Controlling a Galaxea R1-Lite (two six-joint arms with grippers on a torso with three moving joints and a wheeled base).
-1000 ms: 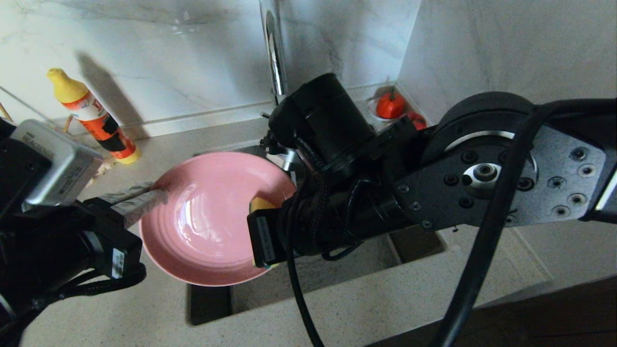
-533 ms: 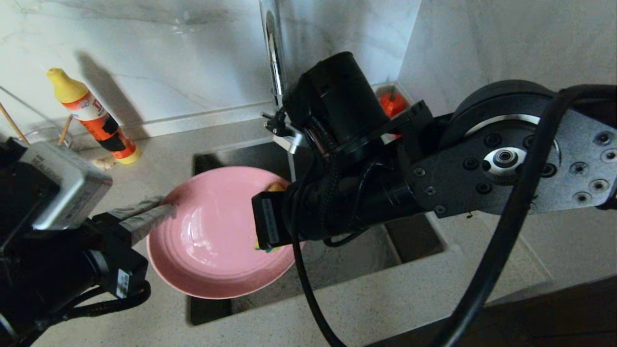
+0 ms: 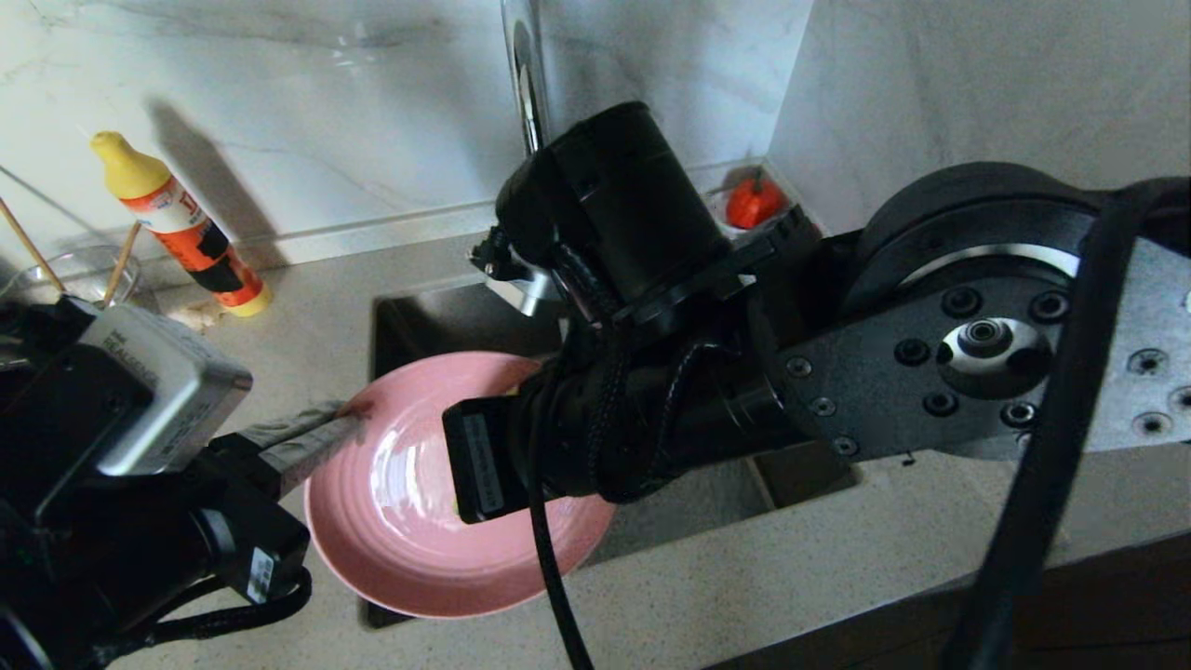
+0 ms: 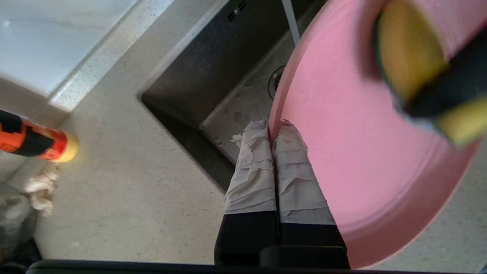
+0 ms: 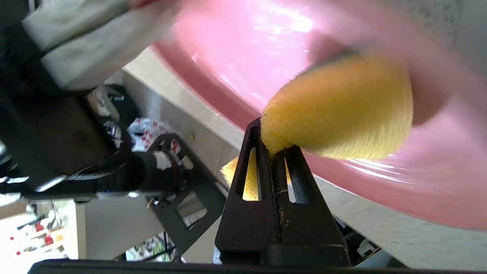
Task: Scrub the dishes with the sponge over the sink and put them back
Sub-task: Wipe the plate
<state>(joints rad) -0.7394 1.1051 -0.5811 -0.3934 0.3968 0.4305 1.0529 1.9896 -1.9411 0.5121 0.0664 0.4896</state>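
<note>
The sink (image 3: 437,312) sits sunk in the speckled counter (image 3: 307,279), its one tap (image 3: 523,84) rising at twelve o'clock behind my right arm. Over the basin's near edge I hold the one pink plate (image 3: 409,521), tilted, its face turned up toward me. My left gripper (image 4: 272,142), fingers wrapped in pale tape, is pinched together on the plate's rim at about nine o'clock of the plate. My right gripper (image 5: 272,152) comes in from three o'clock, its black fingers clamped tight on the one yellow sponge (image 5: 342,110), whose free end presses against the plate's inner face; a thin dark green layer shows along the sponge's edge in the left wrist view. At ten o'clock of the sink stands one orange bottle (image 3: 181,228) with a yellow cap; its label is too small to read. Two red fruits rest in the back corner at one o'clock. My left wrist camera (image 3: 158,395) bears small print that I cannot make out.
</note>
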